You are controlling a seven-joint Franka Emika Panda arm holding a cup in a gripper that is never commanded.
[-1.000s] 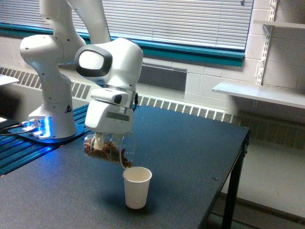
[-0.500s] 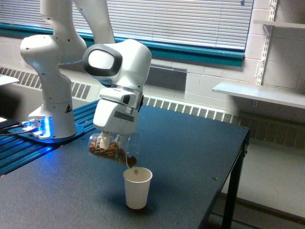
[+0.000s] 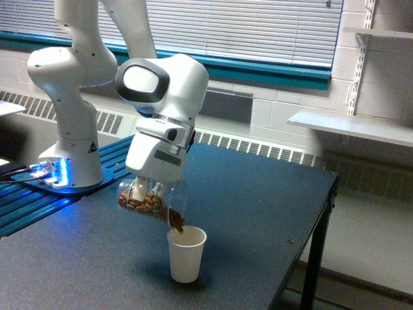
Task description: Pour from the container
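Observation:
In the exterior view my gripper (image 3: 143,192) is shut on the container (image 3: 152,203), a clear plastic cup holding brown nut-like pieces. The container lies tilted on its side, mouth pointing down toward the exterior view's right. Brown pieces crowd at its lip (image 3: 176,223), directly above the open top of a white paper cup (image 3: 186,254). The paper cup stands upright on the dark table (image 3: 258,213). One white finger (image 3: 138,191) shows against the container's wall; the other finger is hidden.
The arm's white base (image 3: 71,129) stands on a blue-lit rail at the exterior view's left. The table's edge and black leg (image 3: 316,258) run down the right. A wall shelf (image 3: 355,126) and a radiator under the blinds lie behind.
The gripper and container shifted toward the exterior view's right and tipped further. The brown pieces slid to the lip, now over the paper cup's mouth. The paper cup stayed put.

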